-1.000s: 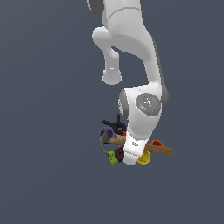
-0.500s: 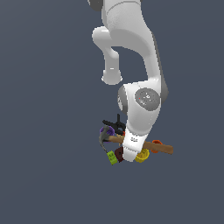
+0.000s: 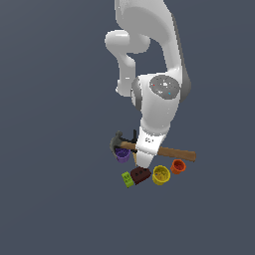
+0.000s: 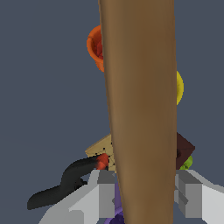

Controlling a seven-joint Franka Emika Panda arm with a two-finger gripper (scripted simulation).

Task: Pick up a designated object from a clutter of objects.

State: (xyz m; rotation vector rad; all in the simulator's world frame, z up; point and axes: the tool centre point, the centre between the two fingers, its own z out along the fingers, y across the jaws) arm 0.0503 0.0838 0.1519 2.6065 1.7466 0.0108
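The hammer (image 3: 174,152) has a brown wooden handle and a dark grey head, and it hangs level above the clutter. My gripper (image 3: 144,155) is shut on the handle near its middle. In the wrist view the handle (image 4: 140,109) fills the gap between my two grey fingers (image 4: 103,194). The gripper's midpoint there lies on the handle (image 4: 144,197). Below lie the purple cup (image 3: 122,155), green brick (image 3: 127,179), dark red brick (image 3: 140,175), yellow cup (image 3: 161,175) and orange cup (image 3: 178,166).
The black clamp (image 4: 65,183) with a red tip lies beside the tan block (image 4: 101,151) under my fingers. The orange cup (image 4: 95,46) and yellow cup (image 4: 179,87) show past the handle. The floor around the clutter is plain dark grey.
The hammer has risen with my gripper, away from the cups and bricks. The clutter below has stayed in place.
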